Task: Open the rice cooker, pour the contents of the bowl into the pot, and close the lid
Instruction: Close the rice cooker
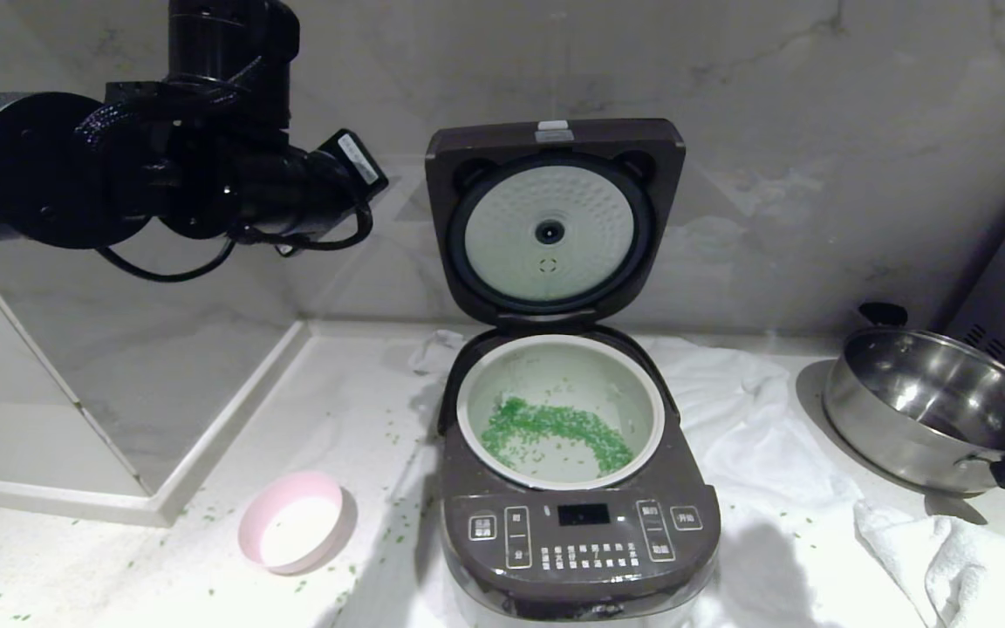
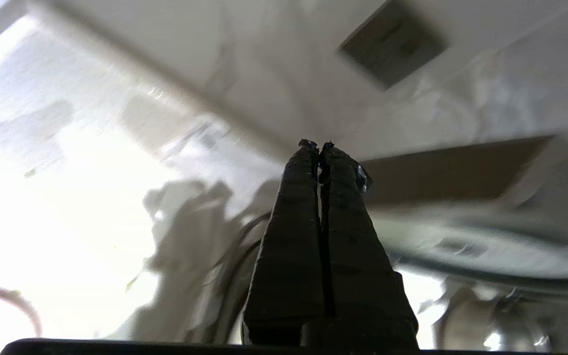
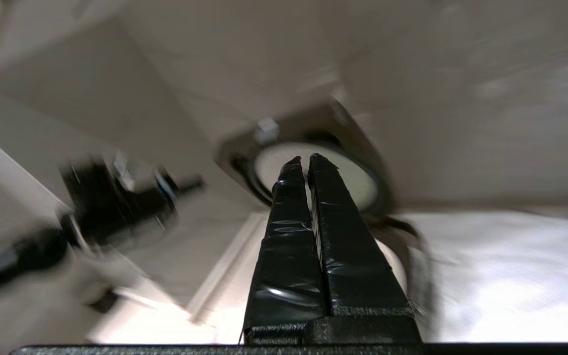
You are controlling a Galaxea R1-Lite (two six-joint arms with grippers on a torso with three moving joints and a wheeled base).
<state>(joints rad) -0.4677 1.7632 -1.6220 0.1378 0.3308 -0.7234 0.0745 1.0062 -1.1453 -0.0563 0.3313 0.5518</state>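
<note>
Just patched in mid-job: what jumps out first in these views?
The rice cooker stands centre with its lid upright and open, and green contents heaped in the pot. The empty pink bowl sits on the counter to its left, stray green bits scattered around it. The left gripper, shut and empty, hangs high at upper left.

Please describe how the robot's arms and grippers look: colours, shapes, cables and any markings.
The left arm is black, built of thick round segments, with loose black cables looping beneath it and a small white label near the wrist. The left gripper and right gripper each have two long, tapering black fingers wrapped in glossy black tape.
</note>
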